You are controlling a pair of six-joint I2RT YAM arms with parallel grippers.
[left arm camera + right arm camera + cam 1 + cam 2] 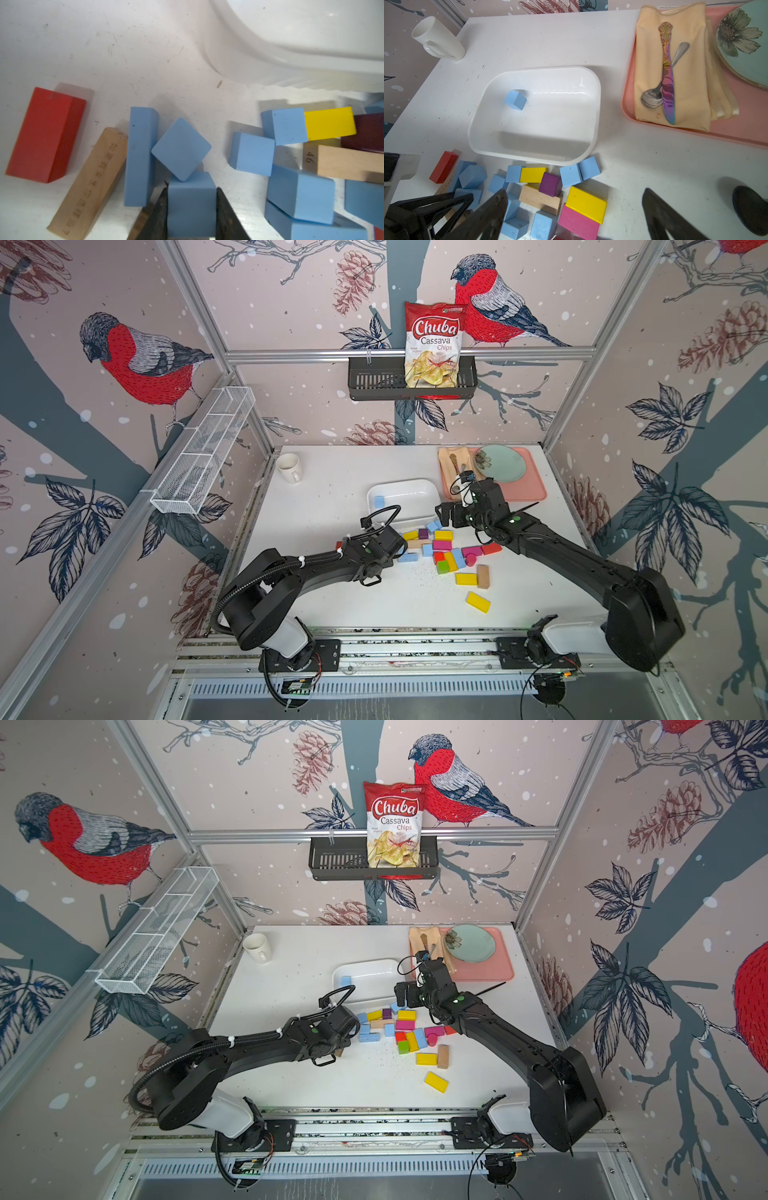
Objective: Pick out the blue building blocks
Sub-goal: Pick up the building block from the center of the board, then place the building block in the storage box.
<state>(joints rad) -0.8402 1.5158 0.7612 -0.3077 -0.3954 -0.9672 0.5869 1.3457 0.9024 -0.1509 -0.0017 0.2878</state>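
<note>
**Left gripper closed on a blue cube at the left end of the pile**

1. Clearances. The block pile lay mid-table. Its far side was just beside the near wall of the white dish. Bare tabletop lay to the left of the pile, toward the mug, and along the front edge. The pink tray filled the far right corner, beyond my right arm.

2. Left tool. In the left wrist view, my left gripper had its fingers flat against two opposite faces of the held blue cube. The cube filled the gap. I could not tell whether it had left the table.

3. Neighbours. The tilted blue cube, turned corner-on, sat against the far top edge of the held blue cube and leaned on the blue bar. The long axis of the blue bar ran parallel to my fingers, and the bar was just beside one of them. The wooden bar touched its outer side. The red block lay apart, beyond that.

4. Right tool. My right gripper hovered over the dish side of the pile with its jaws spread wide, gripping nothing.

5. Other task items. The blue cube in the dish lay near the dish's left end. The pair of blue cubes sat side by side just outside the dish's near wall.
</note>
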